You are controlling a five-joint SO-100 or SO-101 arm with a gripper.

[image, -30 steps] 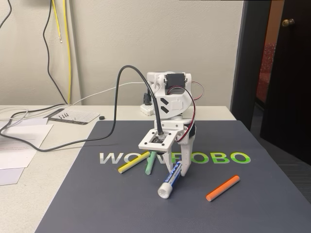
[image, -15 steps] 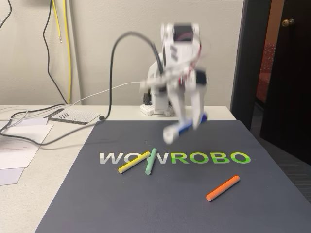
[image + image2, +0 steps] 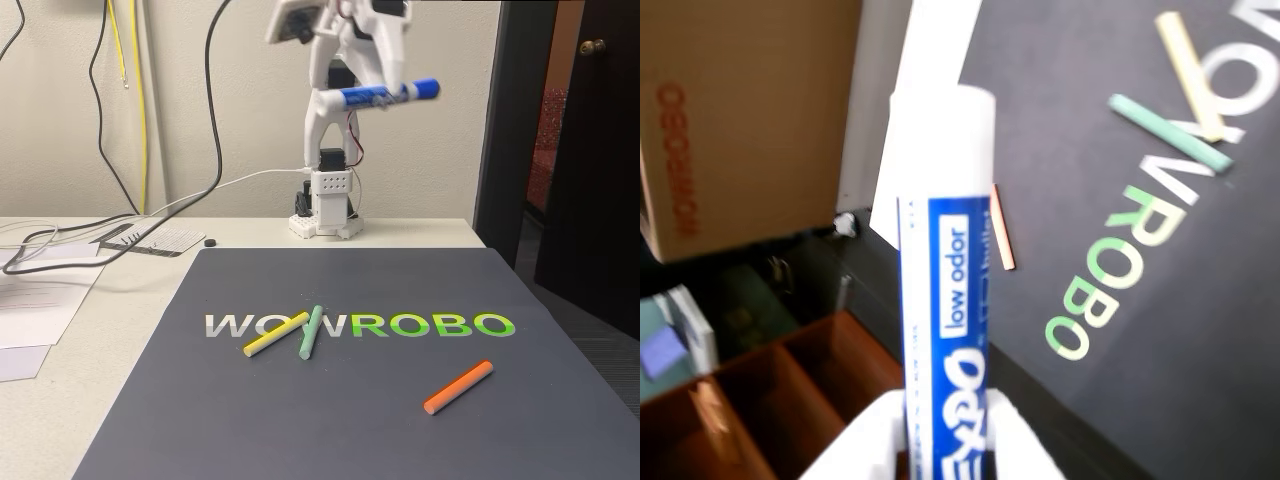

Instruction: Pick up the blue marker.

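A: blue marker (image 3: 385,94) status?
B: Clamped in the gripper (image 3: 368,92) — roughly level, high above the dark mat (image 3: 350,400).
A: Sticks?
B: Yellow stick (image 3: 276,334), green stick (image 3: 312,332), orange stick (image 3: 458,387) — all on the mat.

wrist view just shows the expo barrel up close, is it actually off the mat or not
Observer: Yes. In the fixed view the blue marker is high above the mat, near the top of the frame.
Operator: how's it sitting in the gripper
Observer: Roughly level. The gripper is shut around the barrel, with the blue cap pointing to the fixed view's right.
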